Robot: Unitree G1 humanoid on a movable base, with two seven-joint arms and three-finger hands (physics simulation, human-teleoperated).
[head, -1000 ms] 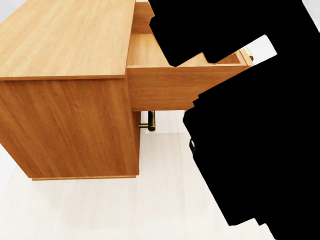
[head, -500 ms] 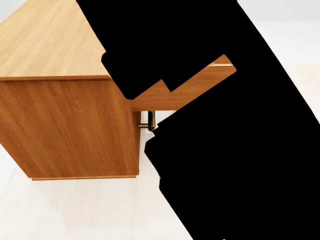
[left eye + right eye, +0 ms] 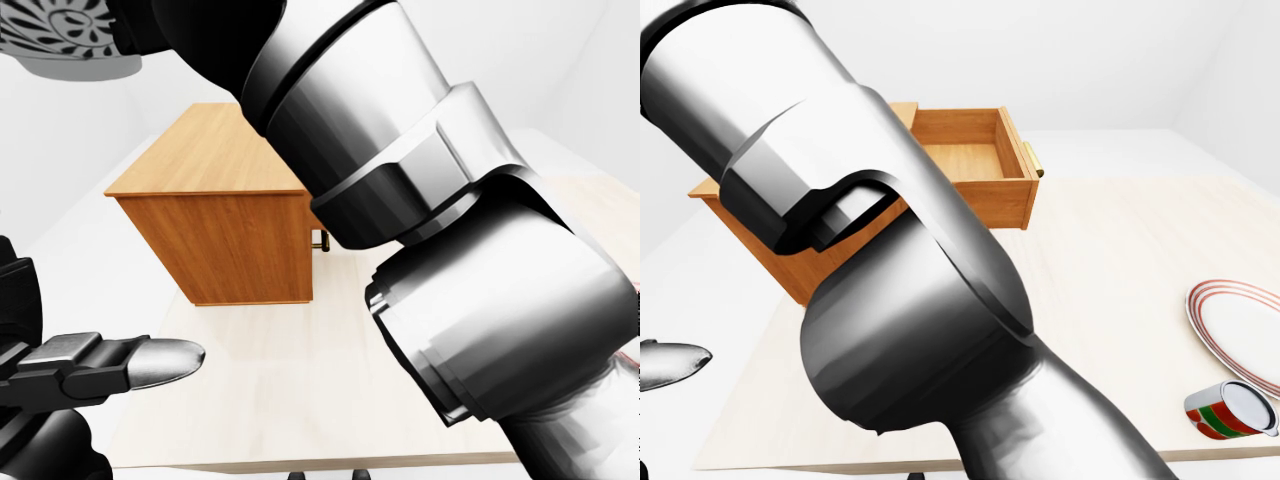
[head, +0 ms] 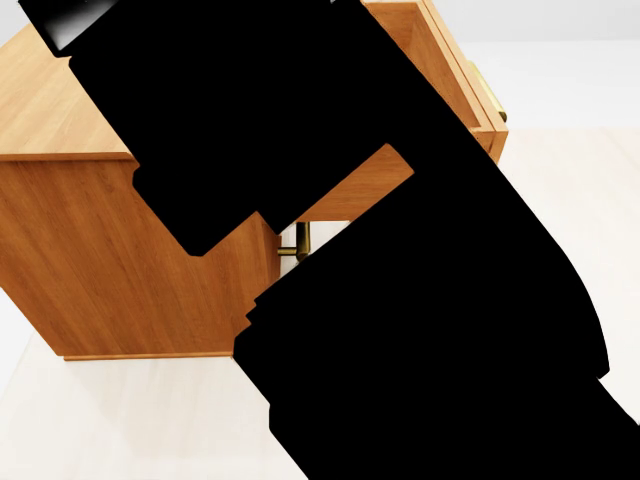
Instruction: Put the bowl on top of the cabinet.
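A grey bowl (image 3: 55,35) with a dark leaf pattern hangs in the top left corner of the left-eye view, higher than the wooden cabinet (image 3: 205,160). It sits at the end of my right arm, which crosses the whole view. My right gripper (image 3: 135,30) is shut on the bowl, though the frame edge cuts off most of its fingers. The cabinet's top drawer (image 3: 970,165) stands pulled out and looks bare inside. My left gripper (image 3: 120,365) is low at the left, open and holding nothing.
The cabinet stands on a pale wooden table (image 3: 1110,280). A red-rimmed plate (image 3: 1240,320) and a tipped red-green can (image 3: 1230,412) lie at the right. A brass handle (image 3: 322,241) shows below the open drawer. My right arm hides much of every view.
In the head view my right arm has swept left, from over the open drawer to across the cabinet top. The drawer's right end is now uncovered. The cabinet has not moved.
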